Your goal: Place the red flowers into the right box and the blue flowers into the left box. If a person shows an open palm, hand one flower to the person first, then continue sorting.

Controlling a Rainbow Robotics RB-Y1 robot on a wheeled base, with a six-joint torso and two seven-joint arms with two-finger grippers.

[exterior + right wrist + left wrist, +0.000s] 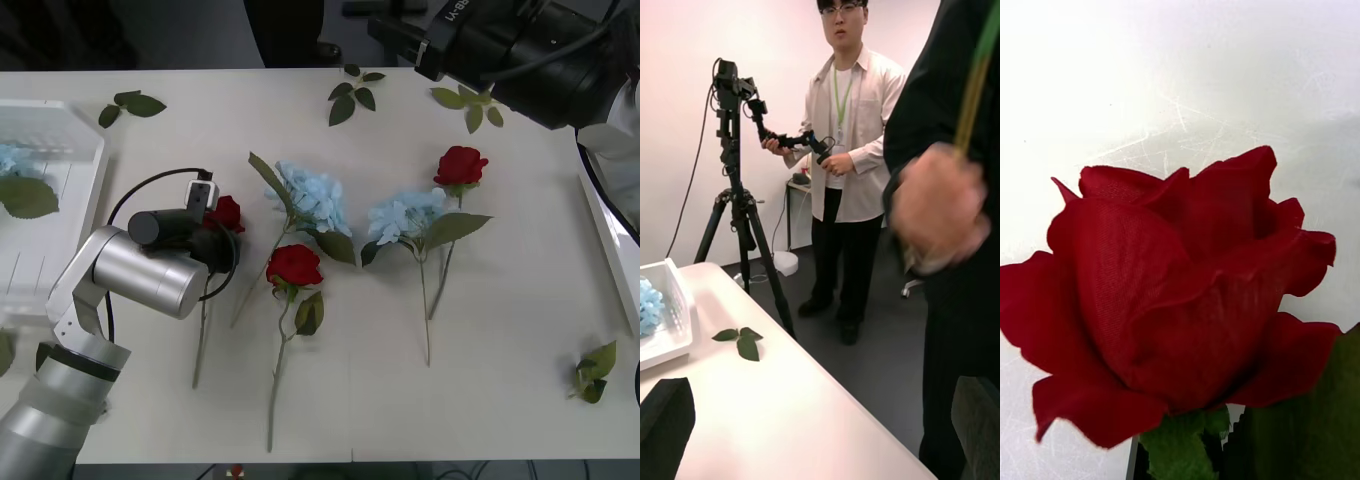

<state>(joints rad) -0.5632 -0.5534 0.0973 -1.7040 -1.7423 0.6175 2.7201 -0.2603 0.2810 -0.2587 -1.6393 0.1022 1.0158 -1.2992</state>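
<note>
From my seat, the left claw [212,232] sits low over the tabletop [500,340], right at the nearest red rose [1180,300], whose bloom crowds the left wrist view; that claw is closed. Beside it lie a second rose [294,265] and two blue hydrangeas [312,197], then a third rose [460,165]. The left box [60,170] holds a blue cluster. Farther off, the right claw [820,431] stands apart, and a green lanyard hangs by a person's hand [936,206].

Front view overhead on table [400,400]; left wrist — close on rose [1180,300].
</note>
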